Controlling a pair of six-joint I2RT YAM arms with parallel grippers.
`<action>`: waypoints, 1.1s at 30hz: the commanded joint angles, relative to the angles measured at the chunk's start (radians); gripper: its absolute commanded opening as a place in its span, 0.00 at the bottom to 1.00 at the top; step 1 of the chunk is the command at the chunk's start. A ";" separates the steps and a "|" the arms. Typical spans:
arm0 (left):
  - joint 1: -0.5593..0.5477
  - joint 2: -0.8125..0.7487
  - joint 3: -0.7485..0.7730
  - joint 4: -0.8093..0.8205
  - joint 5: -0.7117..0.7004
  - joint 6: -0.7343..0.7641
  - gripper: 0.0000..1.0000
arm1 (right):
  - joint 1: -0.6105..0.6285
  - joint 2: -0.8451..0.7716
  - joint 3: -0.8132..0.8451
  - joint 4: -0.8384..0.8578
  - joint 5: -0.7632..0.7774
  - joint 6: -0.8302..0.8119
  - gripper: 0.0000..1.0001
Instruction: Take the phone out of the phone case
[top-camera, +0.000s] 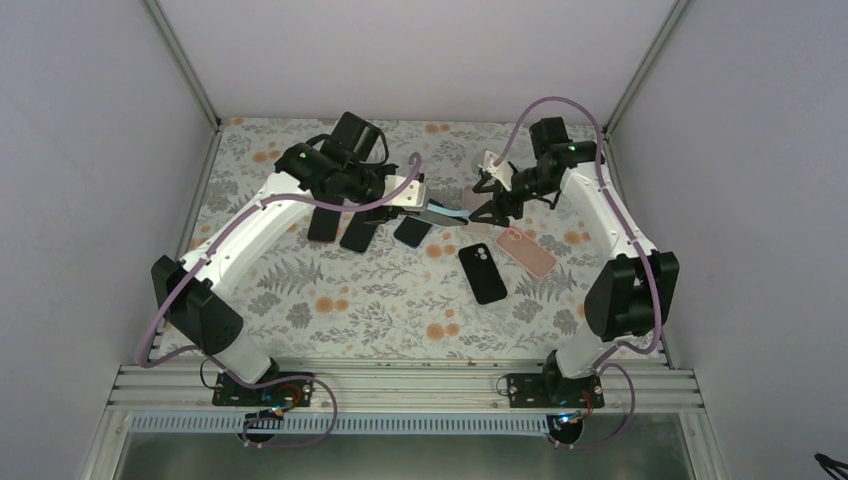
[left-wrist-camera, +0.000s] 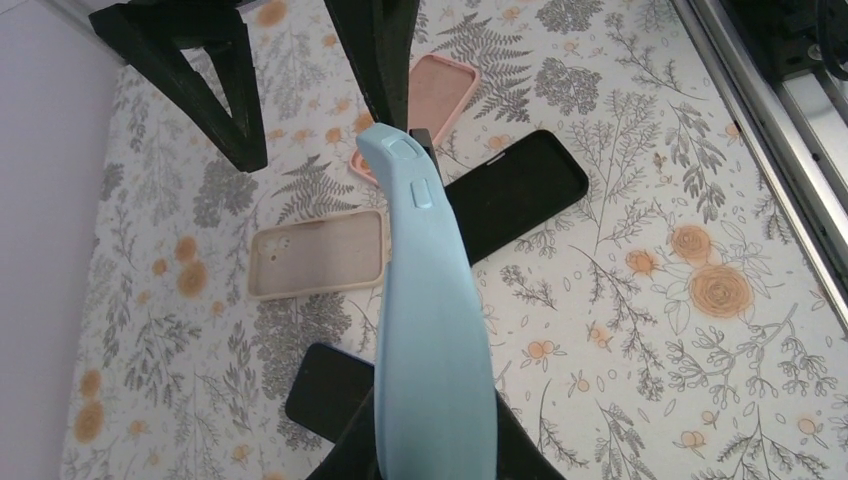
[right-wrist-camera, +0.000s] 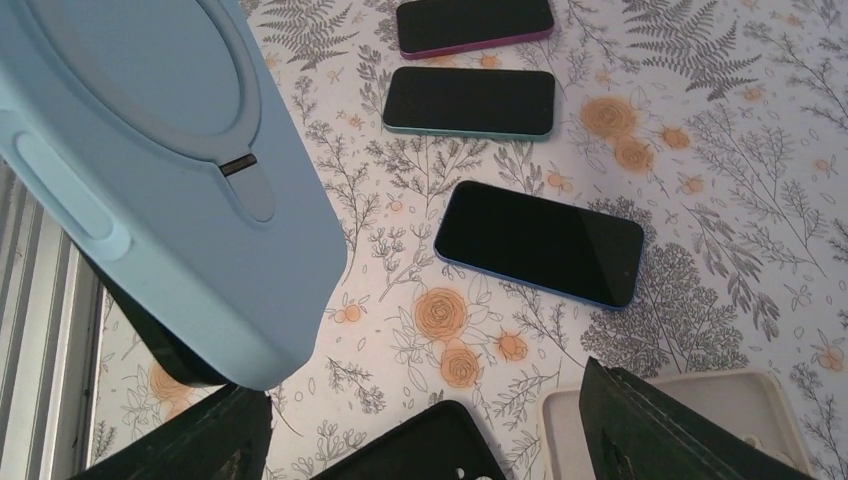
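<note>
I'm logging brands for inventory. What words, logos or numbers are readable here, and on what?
None can be read.
The blue case shows only blank buttons and a ring; the phones have dark screens; the loose cases bear no legible marks.

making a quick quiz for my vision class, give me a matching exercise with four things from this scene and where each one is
Things:
1. light blue case
2. black case
3. pink case
4. blue-edged phone

Places:
a. flat on the table, the lowest of the four in the top view
b. held up off the table by the left hand
c. screen up on the table, left of the black case in the top view
d. flat on the table, just right of the black case in the top view

Pairs: 1-b, 2-a, 3-d, 4-c
</note>
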 joint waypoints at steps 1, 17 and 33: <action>-0.060 0.004 0.003 -0.074 0.147 -0.002 0.02 | -0.021 0.011 0.071 0.112 -0.037 0.051 0.78; -0.061 0.180 0.228 -0.140 0.516 -0.027 0.02 | 0.082 -0.064 0.011 0.342 -0.005 0.261 0.77; -0.061 0.190 0.195 0.269 0.382 -0.238 0.02 | 0.304 0.153 0.191 -0.177 -0.353 -0.099 0.78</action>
